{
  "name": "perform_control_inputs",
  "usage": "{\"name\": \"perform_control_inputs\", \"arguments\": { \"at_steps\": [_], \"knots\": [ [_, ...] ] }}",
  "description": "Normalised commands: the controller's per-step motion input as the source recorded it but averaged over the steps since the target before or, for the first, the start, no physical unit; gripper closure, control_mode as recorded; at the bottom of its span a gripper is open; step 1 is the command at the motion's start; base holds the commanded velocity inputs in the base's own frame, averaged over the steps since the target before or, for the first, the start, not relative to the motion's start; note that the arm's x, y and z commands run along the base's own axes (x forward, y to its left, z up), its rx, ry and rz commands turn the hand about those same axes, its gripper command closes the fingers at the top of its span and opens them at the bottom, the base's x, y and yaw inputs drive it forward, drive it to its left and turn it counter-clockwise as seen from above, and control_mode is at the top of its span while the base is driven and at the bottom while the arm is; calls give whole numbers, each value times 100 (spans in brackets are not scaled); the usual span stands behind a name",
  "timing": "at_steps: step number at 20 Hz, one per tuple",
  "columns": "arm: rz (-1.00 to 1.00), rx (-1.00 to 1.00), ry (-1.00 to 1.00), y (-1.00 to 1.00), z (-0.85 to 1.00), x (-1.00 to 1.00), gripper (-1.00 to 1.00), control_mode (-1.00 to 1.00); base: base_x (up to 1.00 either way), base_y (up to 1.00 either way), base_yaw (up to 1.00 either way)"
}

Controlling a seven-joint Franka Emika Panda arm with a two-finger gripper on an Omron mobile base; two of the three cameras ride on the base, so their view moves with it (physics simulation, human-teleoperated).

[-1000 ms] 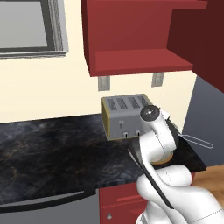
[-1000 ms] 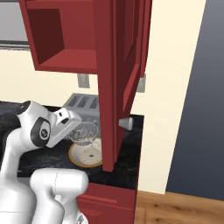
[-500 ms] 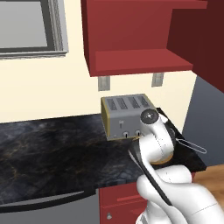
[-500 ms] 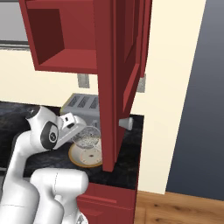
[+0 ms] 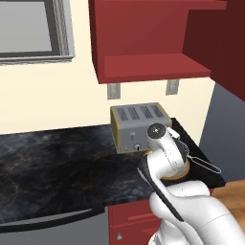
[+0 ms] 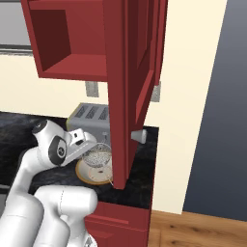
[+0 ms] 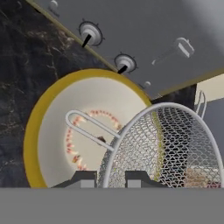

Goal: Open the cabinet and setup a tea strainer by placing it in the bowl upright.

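Dark marbled stone covers the desk (image 5: 57,162) along the cream wall, and everything that matters sits at its far right end. Starting at the gripper (image 7: 110,176): its two dark fingertips stand close together at the rim of the tea strainer (image 7: 168,146), pinching the wire edge of the mesh basket, so the basket hangs from the hand with its open mouth up. From the right base view the strainer (image 6: 98,157) is carried just above the bowl (image 6: 91,173), not yet resting in it as far as I can judge; holding it by the rim seems the way to lower it in upright without tipping it. Its long thin handle (image 5: 205,164) sticks out to the right, past the desk edge in the left base view. A small wire loop on the basket's near side crosses over the ring of dots in the middle of the bowl (image 7: 65,131), but the basket itself is off to one side, over the bowl's right rim.

Just behind the bowl stands the silver toaster (image 5: 139,127), its knobbed front close to the bowl's far rim. Above, the cabinet (image 6: 72,43) is already open, its door (image 6: 132,82) swung out towards the room with the round knob (image 6: 139,136) low on it, near the arm.
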Motion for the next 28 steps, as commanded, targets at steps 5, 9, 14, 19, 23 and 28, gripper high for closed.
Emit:
{"name": "perform_control_inputs", "arguments": {
  "at_steps": [5,9,14,19,23,28],
  "knots": [
    [0,1,1,1,-24,12,100,-100,0,0,0],
    [0,1,2,0,-34,3,100,-100,0,0,0],
    [0,3,0,0,-34,3,100,-100,0,0,0],
    [0,3,1,0,-40,29,100,-100,0,0,0],
    [0,3,4,0,-41,45,100,-100,0,0,0],
    [-2,1,2,0,-46,23,100,-100,0,0,0]
  ]
}}
